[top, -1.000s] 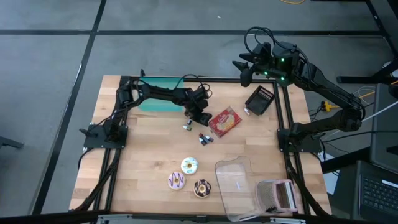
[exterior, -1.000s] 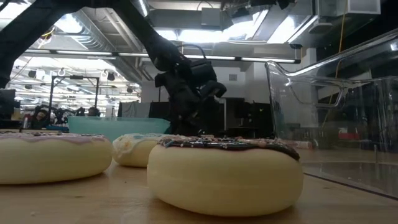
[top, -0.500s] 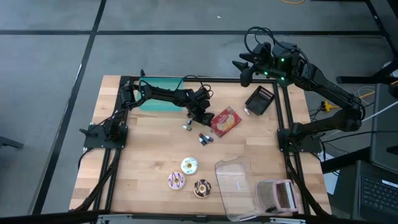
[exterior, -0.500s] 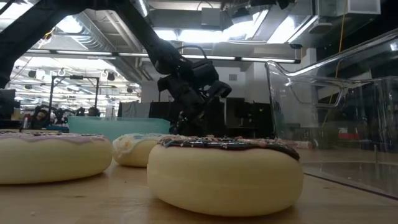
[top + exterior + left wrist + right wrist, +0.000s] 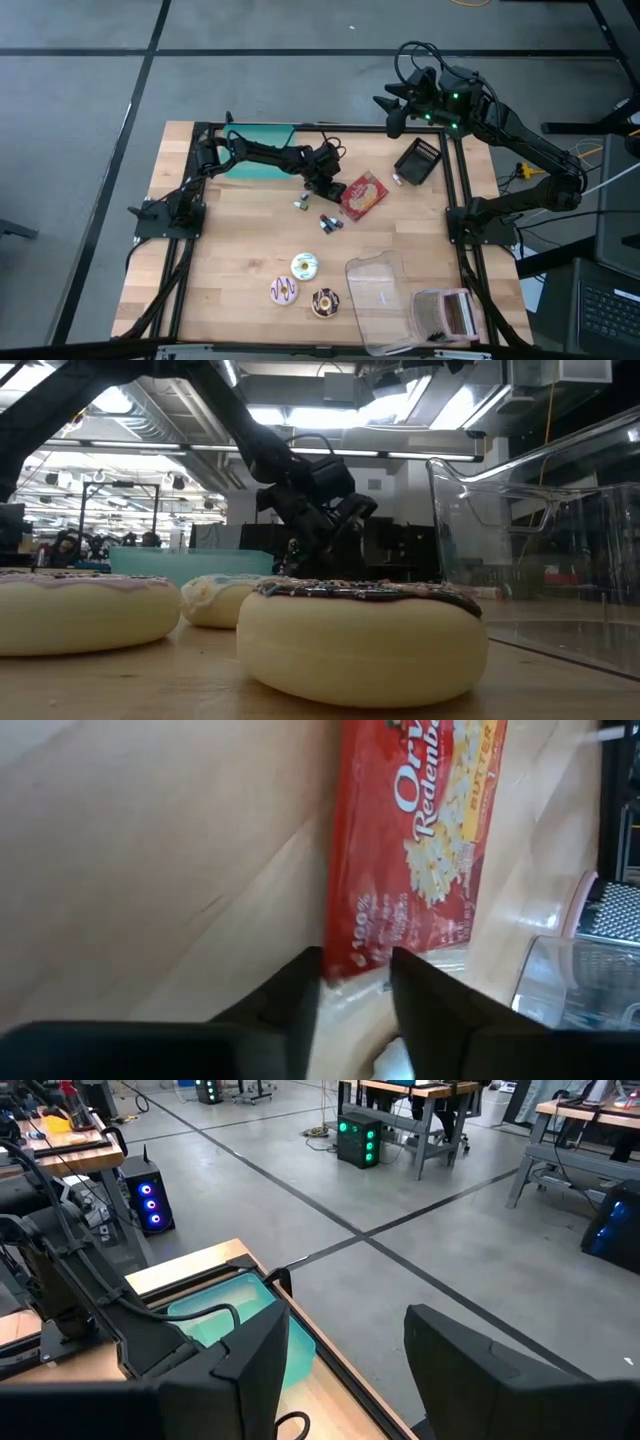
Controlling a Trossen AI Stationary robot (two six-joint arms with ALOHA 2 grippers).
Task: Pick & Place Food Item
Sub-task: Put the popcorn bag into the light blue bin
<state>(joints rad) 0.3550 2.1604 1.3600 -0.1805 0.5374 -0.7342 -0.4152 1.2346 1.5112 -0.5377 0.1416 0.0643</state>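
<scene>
A red popcorn packet (image 5: 363, 194) lies flat on the wooden table, right of centre toward the far edge. My left gripper (image 5: 333, 190) slants down at the packet's left end. In the left wrist view its two dark fingers (image 5: 300, 995) stand a narrow gap apart. The corner of the packet's (image 5: 410, 840) near end lies between them, one finger beside the long edge and one over the packet. My right gripper (image 5: 392, 110) hangs open, high above the far right corner, and holds nothing. My left gripper comes at the packet's end corner (image 5: 352, 955) slanting down from the table's left. Whether its fingers touch the packet I cannot tell. The packet lies flat on the table.
Three donuts (image 5: 304, 266) lie near the front, beside a clear plastic container (image 5: 380, 300). A teal bin (image 5: 258, 150) stands at the far left and a black basket (image 5: 418, 160) at the far right. Small wrapped items (image 5: 330, 222) lie just in front of the packet.
</scene>
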